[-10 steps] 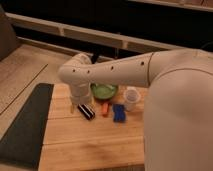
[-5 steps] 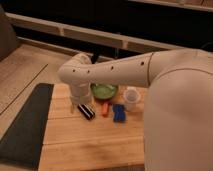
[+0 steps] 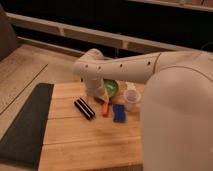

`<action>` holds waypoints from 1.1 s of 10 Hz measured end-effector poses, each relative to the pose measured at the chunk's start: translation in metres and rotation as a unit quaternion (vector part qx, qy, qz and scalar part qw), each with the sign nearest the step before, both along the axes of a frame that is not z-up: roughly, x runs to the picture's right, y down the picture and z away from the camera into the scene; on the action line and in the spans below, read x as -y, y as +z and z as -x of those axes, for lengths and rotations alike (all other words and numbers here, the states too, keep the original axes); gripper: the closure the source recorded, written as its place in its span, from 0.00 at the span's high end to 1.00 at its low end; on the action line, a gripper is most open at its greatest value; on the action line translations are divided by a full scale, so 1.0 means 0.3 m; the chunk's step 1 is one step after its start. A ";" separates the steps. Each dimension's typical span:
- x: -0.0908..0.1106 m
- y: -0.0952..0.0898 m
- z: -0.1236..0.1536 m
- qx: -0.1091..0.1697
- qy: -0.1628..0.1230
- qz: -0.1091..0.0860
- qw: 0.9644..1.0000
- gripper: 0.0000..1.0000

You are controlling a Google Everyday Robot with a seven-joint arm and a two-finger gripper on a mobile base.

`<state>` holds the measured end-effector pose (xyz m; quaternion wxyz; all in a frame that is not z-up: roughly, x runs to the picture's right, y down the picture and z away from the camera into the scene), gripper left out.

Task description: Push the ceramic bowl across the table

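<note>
The ceramic bowl [image 3: 112,88], green and glossy inside, sits at the far middle of the light wooden table [image 3: 85,142]. My white arm reaches in from the right, bends at the elbow and comes down just left of the bowl, covering its left part. My gripper [image 3: 98,96] is at the bowl's left edge, well above the table, mostly hidden behind the forearm.
A small white cup [image 3: 131,98] stands right of the bowl. A blue block [image 3: 119,113], an orange stick [image 3: 105,108] and a black bar [image 3: 84,108] lie in front of the bowl. A dark grey mat [image 3: 24,125] covers the table's left side.
My arm's elbow has shifted a little to the right, closer over the bowl. The objects on the table stay about where they were.
</note>
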<state>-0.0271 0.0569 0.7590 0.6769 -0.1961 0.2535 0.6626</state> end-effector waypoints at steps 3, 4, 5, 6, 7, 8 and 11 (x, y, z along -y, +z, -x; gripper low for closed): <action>0.136 0.114 -0.178 -0.033 0.019 -0.032 0.999 0.65; 0.198 0.153 -0.243 -0.039 0.030 -0.047 0.998 0.65; 0.233 0.174 -0.279 -0.040 0.038 -0.056 0.997 0.65; 0.276 0.199 -0.333 -0.042 0.051 -0.066 0.996 0.65; 0.315 0.218 -0.392 -0.042 0.067 -0.077 0.994 0.65; 0.347 0.237 -0.459 -0.041 0.088 -0.087 0.991 0.65; 0.372 0.304 -0.585 -0.033 0.120 -0.117 0.985 0.49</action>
